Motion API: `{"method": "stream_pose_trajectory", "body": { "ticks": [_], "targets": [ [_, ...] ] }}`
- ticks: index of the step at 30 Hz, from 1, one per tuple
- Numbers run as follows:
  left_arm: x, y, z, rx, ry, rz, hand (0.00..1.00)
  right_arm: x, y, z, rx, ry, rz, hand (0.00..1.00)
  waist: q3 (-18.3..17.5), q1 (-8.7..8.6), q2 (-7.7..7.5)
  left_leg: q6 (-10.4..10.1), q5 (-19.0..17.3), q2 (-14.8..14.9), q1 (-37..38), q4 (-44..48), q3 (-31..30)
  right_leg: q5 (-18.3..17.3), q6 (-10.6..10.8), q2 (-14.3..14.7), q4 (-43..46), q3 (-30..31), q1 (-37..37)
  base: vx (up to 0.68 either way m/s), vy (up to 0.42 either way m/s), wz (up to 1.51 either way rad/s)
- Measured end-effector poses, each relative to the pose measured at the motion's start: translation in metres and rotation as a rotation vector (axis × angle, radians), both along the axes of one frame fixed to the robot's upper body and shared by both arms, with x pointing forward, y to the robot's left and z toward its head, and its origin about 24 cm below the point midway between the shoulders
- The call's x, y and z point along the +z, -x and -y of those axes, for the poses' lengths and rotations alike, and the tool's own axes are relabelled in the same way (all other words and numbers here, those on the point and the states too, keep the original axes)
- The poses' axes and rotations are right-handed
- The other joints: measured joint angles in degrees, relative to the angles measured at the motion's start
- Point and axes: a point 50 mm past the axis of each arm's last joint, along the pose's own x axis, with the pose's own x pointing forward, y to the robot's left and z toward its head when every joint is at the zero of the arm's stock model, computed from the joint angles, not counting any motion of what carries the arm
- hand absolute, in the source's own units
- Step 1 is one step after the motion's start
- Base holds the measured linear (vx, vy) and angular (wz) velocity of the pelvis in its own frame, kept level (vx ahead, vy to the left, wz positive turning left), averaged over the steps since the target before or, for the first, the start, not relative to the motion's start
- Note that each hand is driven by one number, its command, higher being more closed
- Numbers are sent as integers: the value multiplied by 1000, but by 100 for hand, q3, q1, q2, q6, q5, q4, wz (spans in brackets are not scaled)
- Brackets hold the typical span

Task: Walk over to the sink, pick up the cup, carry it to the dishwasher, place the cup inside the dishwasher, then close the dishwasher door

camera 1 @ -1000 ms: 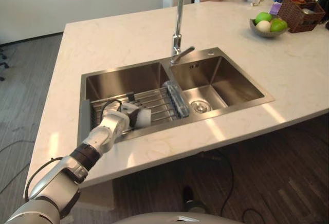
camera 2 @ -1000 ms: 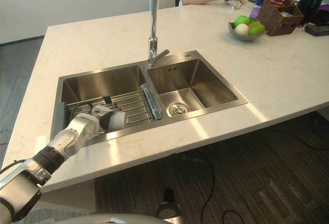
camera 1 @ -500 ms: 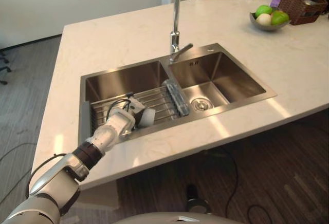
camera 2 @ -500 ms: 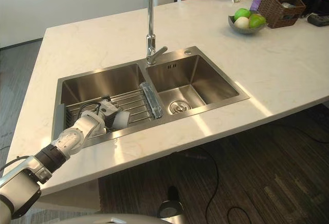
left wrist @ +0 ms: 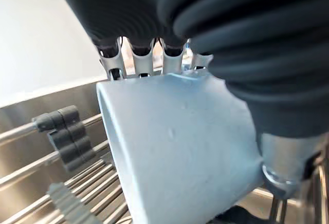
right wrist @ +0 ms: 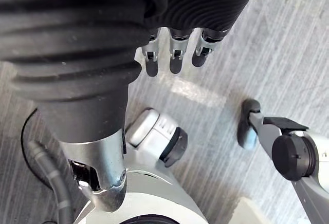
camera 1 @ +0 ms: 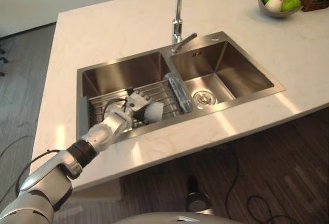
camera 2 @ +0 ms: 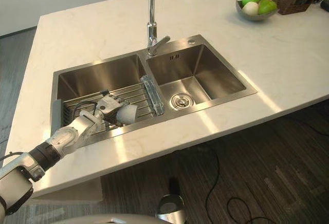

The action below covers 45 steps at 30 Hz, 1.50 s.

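Cup (camera 1: 154, 112): on its side above the rack (camera 1: 164, 93), left basin of sink (camera 1: 123, 72), 7 o'clock from tap (camera 1: 178, 29)
Axis: 9 to 3 o'clock, free end towards 3
Left hand (camera 1: 134, 105): curled round cup, reaching in from 8 o'clock
Right hand (right wrist: 175, 54): fingers relaxed, over floor

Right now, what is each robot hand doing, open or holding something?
Left robot hand: closed around the cup.
Right robot hand: open, holding nothing.
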Motion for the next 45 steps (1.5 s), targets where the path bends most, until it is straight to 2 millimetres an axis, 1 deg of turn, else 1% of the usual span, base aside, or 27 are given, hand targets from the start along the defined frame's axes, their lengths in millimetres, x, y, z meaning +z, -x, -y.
{"method": "stream_pose_trajectory", "body": {
  "ticks": [2,4,6,7,11,15,18,20,21,22,23,25,26,28,30,31,32,34,35,37,38,39,40,41,42,44,45],
  "targets": [
    [9,5,0,-47,110,57,100,0,0,1,-8,0,5,0,28,22,-2,2,1,0,-20,2,-27,-1,0,-2,0,-20,-5,-14,-31,6],
    [28,17,1,-132,267,152,100,1,1,4,-33,-5,22,0,26,71,0,7,4,-7,-46,10,-107,-2,0,-17,0,-62,0,-9,-27,8],
    [43,20,-3,-166,379,236,100,1,5,6,-59,-8,25,0,26,167,1,19,12,-19,-53,14,-134,-2,0,-33,0,-95,13,-31,-25,7],
    [52,21,-7,-182,422,297,100,1,8,9,-81,-9,26,0,25,224,1,33,21,-26,-69,20,-162,-2,0,-49,0,-130,20,-47,-29,10],
    [72,29,-14,-229,537,418,100,1,12,16,-108,5,35,0,20,327,0,62,39,-34,-209,96,-372,-15,-23,-109,-4,-279,29,-73,-46,22],
    [80,38,-7,-270,625,419,100,2,6,18,-56,19,50,0,16,359,1,74,43,-26,-291,119,-493,-54,-79,-128,-37,-362,30,-69,-45,14],
    [92,41,-7,-257,827,377,100,2,-2,18,-12,28,60,0,4,374,18,89,30,-18,-341,131,-558,-56,-82,-130,-35,-390,26,-35,-29,5],
    [106,39,-18,-188,1084,346,100,2,-5,17,12,31,62,0,-6,451,29,87,34,-3,-370,173,-616,-58,-76,-126,-3,-445,36,1,-14,10],
    [109,38,-23,-161,1139,343,100,2,-6,17,15,32,63,0,-8,472,28,87,33,2,-381,192,-634,-51,-65,-125,-3,-465,43,10,-11,13],
    [112,35,-36,-99,1258,340,100,2,-8,17,37,36,61,0,-10,489,27,91,31,10,-402,217,-716,-46,-59,-125,-2,-511,75,6,-12,23],
    [112,33,-50,-38,1381,335,100,2,-9,17,55,39,55,0,-14,519,25,94,33,17,-401,229,-790,-51,-56,-127,-1,-544,128,3,-11,22],
    [110,33,-71,33,1550,329,100,2,-8,21,93,54,36,0,-38,645,-5,110,25,23,-420,310,-852,-60,-55,-137,-1,-585,180,1,-5,17],
    [108,33,-78,55,1601,326,100,2,-8,21,107,58,32,0,-44,654,-23,124,17,24,-447,353,-914,-71,-49,-150,-1,-642,218,-10,-4,32],
    [101,36,-97,103,1754,308,100,2,-8,22,149,70,18,0,-103,812,-110,146,7,21,-583,539,-1088,-96,-57,-193,-1,-774,288,-23,-11,38],
    [95,40,-107,128,1829,306,100,3,-7,23,181,79,7,0,-134,929,-171,168,11,22,-662,664,-1254,-141,-99,-211,-2,-848,372,-38,-21,38],
    [90,43,-112,154,1855,312,100,3,-6,23,195,83,0,0,-153,992,-203,192,26,19,-678,723,-1308,-212,-64,-233,-1,-850,432,-57,-35,47],
    [80,51,-121,212,1899,336,100,2,-4,24,215,89,-14,0,-267,1102,-231,258,68,0,-778,831,-1419,-272,-44,-255,-2,-846,450,-50,-34,38],
    [71,60,-130,266,1930,369,100,3,-5,26,228,94,-18,0,-293,1198,-237,327,112,-25,-848,919,-1538,-321,-14,-276,-4,-846,496,-61,-43,39],
    [64,70,-137,317,1949,405,100,3,-5,26,243,98,-24,0,-294,1278,-238,398,160,-54,-882,1026,-1638,-337,-13,-309,-7,-894,559,-54,-35,43],
    [58,79,-146,369,1946,444,100,3,-4,28,261,95,-38,0,-301,1346,-235,448,195,-85,-966,1122,-1755,-347,-11,-349,-39,-991,621,-89,-19,40],
    [56,88,-153,407,1930,493,100,4,-4,30,287,100,-48,0,-328,1430,-217,471,209,-101,-1017,1147,-1809,-351,-8,-360,-42,-1006,621,-142,-9,37],
    [55,94,-159,437,1908,529,100,5,-5,33,304,107,-53,0,-352,1476,-189,475,208,-112,-1072,1158,-1857,-352,-6,-367,-42,-1033,616,-117,2,36],
    [54,100,-166,471,1888,563,100,5,-5,35,317,112,-57,0,-381,1522,-145,578,147,-109,-1134,1123,-1863,-353,-5,-371,-43,-1124,618,-125,1,48],
    [51,109,-175,518,1865,611,100,7,-3,41,335,124,-71,0,-451,1542,-37,721,-75,-19,-1218,1032,-1905,-302,-16,-308,8,-1171,627,-91,-7,50],
    [50,113,-180,549,1848,634,100,7,-3,42,343,125,-79,0,-461,1561,-27,675,-69,-29,-1254,1063,-1960,-251,-18,-304,6,-1143,638,-86,5,49],
    [37,141,-207,715,1776,730,100,7,-1,42,396,128,-102,0,-543,1729,-25,704,-52,-71,-1276,1074,-2100,-315,-14,-298,2,-1239,700,-31,5,35],
    [32,150,-216,773,1749,756,100,7,0,42,409,126,-111,0,-571,1756,18,738,-30,-78,-1337,1073,-2215,-337,-15,-298,3,-1353,732,-9,-22,42]
  ]
}}
